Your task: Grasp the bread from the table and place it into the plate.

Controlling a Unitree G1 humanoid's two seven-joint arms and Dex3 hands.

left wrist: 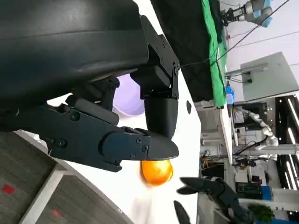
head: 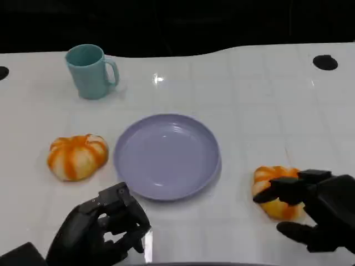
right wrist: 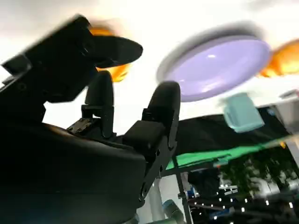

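Two orange-and-white bread rolls lie on the white table. One roll sits left of the purple plate. The other roll lies right of the plate, and my right hand reaches around it from the right. Its upper fingers lie across the roll's top, while the thumb hangs apart below it. In the blurred right wrist view that roll shows past the fingers, with the plate beyond. My left hand rests near the front edge, fingers loosely bent and holding nothing.
A teal mug stands at the back left, well behind the plate. In the left wrist view my left hand is in front of the plate, the right roll and my right hand. Bare table lies behind the plate.
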